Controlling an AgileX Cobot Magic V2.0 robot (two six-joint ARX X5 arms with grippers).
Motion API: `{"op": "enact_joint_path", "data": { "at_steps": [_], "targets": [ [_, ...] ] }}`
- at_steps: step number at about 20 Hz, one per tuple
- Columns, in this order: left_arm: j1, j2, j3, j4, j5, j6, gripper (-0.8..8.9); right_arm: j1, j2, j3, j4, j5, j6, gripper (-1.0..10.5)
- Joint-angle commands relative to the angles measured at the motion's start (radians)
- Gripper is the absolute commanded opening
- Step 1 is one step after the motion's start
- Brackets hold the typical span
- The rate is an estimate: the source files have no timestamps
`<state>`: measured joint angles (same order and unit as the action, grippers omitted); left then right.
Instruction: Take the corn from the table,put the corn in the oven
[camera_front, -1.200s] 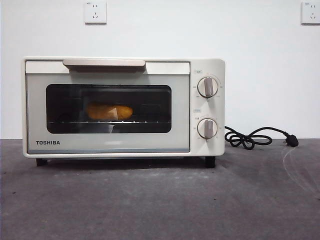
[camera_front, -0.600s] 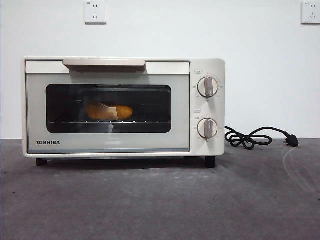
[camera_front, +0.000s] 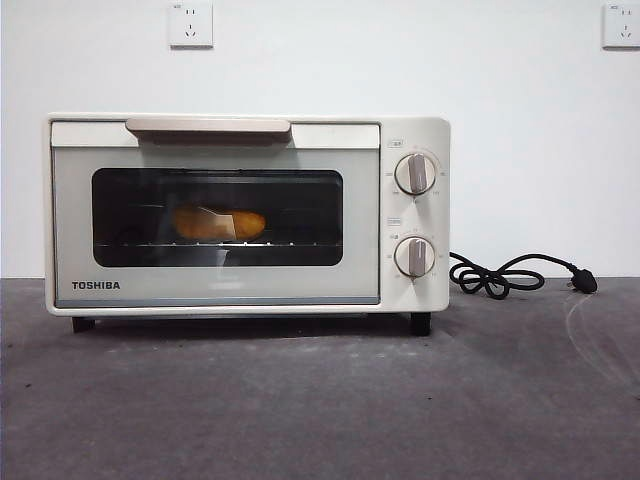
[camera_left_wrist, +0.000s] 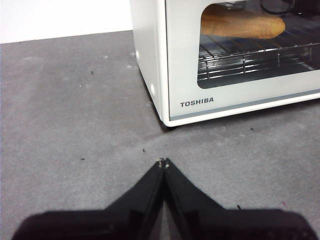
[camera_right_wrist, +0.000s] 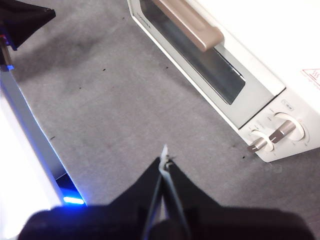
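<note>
the corn (camera_front: 219, 223) lies lengthwise on the rack inside the closed oven (camera_front: 246, 213), beyond the left gripper (camera_left_wrist: 164, 162), the nearer one; both it and the right gripper (camera_right_wrist: 165, 161) are pressed together, empty.

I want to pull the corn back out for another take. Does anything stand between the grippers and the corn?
Yes: the oven door is closed, with the corn behind its glass on the rack. The left gripper and right gripper, both shut, sit above the table in front of the oven; the door must be opened by its handle first.
</note>
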<state>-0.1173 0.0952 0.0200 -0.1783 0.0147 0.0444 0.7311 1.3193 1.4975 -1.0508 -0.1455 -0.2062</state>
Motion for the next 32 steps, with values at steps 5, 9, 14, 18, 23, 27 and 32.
{"op": "enact_joint_path", "data": {
  "at_steps": [5,9,14,18,23,27,32],
  "targets": [
    [-0.002,0.020,-0.009,0.010,0.003,0.012,-0.04,-0.079,-0.014,-0.011,0.120,0.037,-0.108,-0.1],
    [-0.002,0.037,-0.009,0.011,0.003,0.012,-0.04,-0.246,-0.087,-0.092,0.360,-0.094,-0.034,-0.1],
    [-0.002,0.063,-0.009,0.011,0.003,0.012,-0.04,-0.452,-0.286,-0.333,0.426,-0.103,0.095,-0.1],
    [-0.002,0.077,-0.009,0.011,0.003,0.012,-0.04,-0.578,-0.507,-0.600,0.497,-0.097,0.102,-0.1],
    [-0.002,0.087,-0.009,0.011,0.003,0.012,-0.04,-0.661,-0.804,-0.938,0.632,-0.097,0.102,-0.1],
    [-0.002,0.089,-0.009,0.011,0.003,0.012,-0.04,-0.694,-1.014,-1.151,0.670,-0.075,0.101,-0.1],
    [-0.002,0.089,-0.009,0.011,0.003,0.012,-0.04,-0.694,-1.230,-1.326,0.714,-0.045,0.111,-0.1]
  ]
}}
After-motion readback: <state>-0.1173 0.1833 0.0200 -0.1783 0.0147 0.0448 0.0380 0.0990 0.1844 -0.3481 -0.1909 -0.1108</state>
